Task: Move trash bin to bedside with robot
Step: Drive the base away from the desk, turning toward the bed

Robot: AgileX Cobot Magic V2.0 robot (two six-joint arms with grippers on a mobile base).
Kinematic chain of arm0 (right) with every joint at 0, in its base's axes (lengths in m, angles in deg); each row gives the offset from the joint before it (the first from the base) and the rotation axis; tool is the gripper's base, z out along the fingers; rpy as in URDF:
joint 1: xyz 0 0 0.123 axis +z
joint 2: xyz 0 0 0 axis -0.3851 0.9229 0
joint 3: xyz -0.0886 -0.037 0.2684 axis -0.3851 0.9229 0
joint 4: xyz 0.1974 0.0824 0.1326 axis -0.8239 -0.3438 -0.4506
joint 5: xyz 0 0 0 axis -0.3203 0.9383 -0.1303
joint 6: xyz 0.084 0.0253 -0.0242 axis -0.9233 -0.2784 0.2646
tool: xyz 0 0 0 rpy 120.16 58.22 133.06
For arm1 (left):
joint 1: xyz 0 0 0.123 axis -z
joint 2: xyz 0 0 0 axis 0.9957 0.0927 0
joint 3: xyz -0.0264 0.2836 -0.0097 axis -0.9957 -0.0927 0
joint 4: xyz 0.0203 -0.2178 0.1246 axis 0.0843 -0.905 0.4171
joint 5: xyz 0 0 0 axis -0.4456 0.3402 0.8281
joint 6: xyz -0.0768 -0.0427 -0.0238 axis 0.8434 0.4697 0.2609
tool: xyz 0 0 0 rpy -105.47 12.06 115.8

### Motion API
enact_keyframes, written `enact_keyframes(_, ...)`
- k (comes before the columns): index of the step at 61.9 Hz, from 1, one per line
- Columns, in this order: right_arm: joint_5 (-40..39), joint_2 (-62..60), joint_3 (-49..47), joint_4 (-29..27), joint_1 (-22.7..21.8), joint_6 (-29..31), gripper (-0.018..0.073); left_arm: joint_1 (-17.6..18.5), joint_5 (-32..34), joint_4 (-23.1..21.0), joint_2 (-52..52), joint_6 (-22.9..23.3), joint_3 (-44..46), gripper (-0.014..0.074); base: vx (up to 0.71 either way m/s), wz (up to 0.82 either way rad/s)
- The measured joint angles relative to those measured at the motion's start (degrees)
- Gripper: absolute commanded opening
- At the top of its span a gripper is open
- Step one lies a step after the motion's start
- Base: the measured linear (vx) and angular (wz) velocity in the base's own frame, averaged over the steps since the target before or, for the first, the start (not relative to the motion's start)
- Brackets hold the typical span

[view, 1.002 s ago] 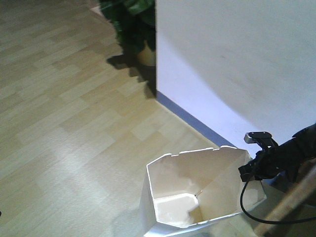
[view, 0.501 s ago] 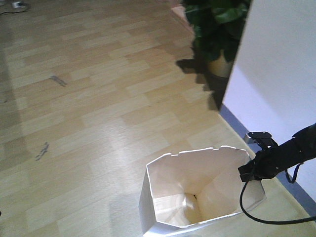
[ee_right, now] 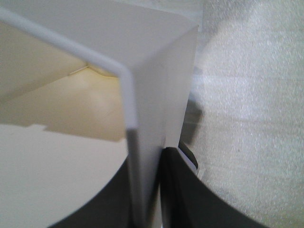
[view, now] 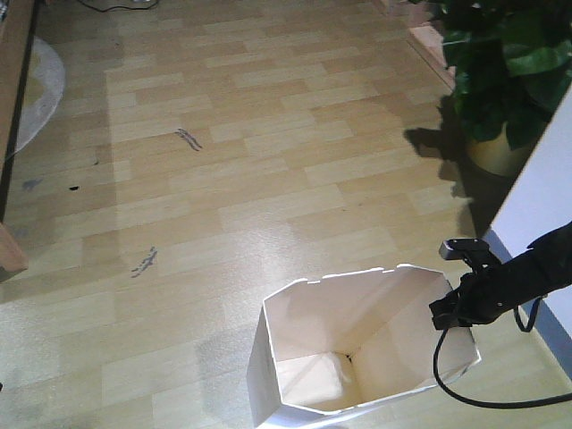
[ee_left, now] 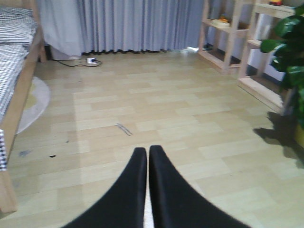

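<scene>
The white trash bin is held tilted above the wooden floor, at 6 o'clock in the front view. The right arm reaches in from 3 o'clock, its jaws clamped on the bin's rim wall. The left jaws are pressed together, holding nothing. The bed with checkered bedding lies at 9 o'clock, well apart from the bin. A potted plant stands at 1 o'clock.

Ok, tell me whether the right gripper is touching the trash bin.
Touching. The right wrist view shows the right gripper pinching the trash bin wall between its fingers.
</scene>
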Motion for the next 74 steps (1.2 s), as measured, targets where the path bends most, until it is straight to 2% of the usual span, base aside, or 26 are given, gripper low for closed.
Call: enact_keyframes(74, -0.1, 0.0, 0.0, 0.2, 0.0, 0.0, -0.0005, 0.0, 0.0, 0.0, 0.0, 0.0, 0.0, -0.0006, 0.21, 0.17)
